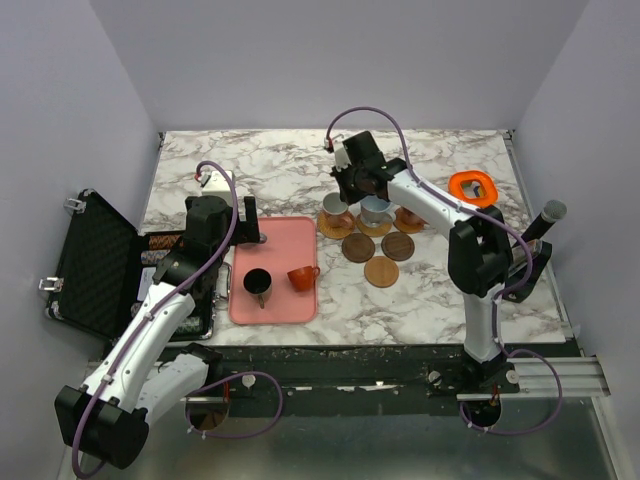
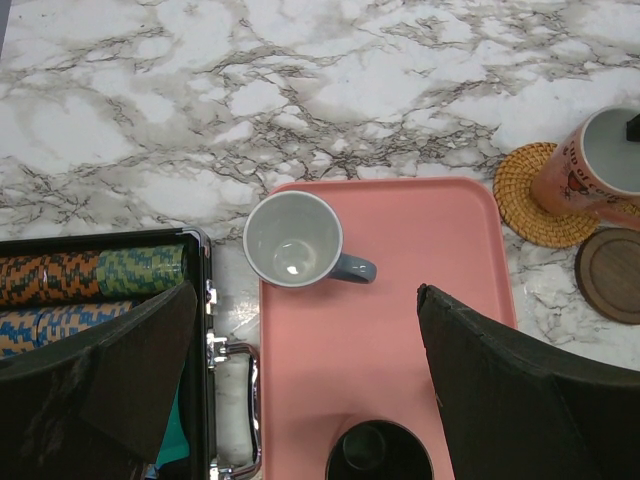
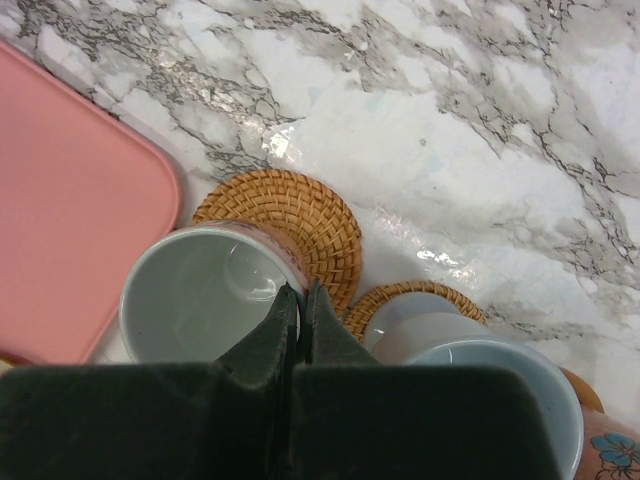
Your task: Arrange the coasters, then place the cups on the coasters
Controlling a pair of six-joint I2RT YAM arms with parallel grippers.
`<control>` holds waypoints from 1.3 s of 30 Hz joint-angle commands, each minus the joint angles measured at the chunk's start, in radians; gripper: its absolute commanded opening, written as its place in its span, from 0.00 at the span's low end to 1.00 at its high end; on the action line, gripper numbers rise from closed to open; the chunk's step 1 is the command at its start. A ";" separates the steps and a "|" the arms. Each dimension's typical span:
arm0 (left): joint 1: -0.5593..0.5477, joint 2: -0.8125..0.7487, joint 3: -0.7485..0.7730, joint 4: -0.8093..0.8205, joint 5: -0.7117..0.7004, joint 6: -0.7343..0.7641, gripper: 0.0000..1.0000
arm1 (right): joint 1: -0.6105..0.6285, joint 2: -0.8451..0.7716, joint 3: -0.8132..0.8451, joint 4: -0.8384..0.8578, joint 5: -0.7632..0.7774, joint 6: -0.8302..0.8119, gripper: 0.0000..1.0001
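At the left edge of the tabletop (image 1: 260,160) lies an open black case (image 1: 90,262). Just right of it the left gripper (image 2: 305,300) hangs over the pink tray (image 2: 400,330), jaws spread as wide as they go and holding nothing. The grey-white cup (image 2: 293,240) stands upright in the tray's far left corner. It is just ahead of that gripper and in line with the gap between its fingers, with its handle pointing right. The black cup (image 1: 258,283) and the tipped-over orange cup (image 1: 303,277) are nearer the tray's near edge.

Right of the tray, the right gripper (image 3: 301,300) is closed, its tips at the rim of the pink cup (image 3: 205,295), which sits on a woven coaster (image 3: 290,225). Whether it pinches the cup wall cannot be told. The pale blue cup (image 1: 376,209) stands on the next coaster. Three bare coasters (image 1: 381,271) lie towards the near edge.

The left arm is much the nearer to the cups on the tray. The grey-white cup looks the likeliest next pick, to be carried rightward to a bare coaster.
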 commanded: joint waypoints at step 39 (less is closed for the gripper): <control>0.009 0.016 0.001 -0.011 0.036 0.016 0.99 | -0.014 0.084 0.081 -0.022 0.045 -0.028 0.25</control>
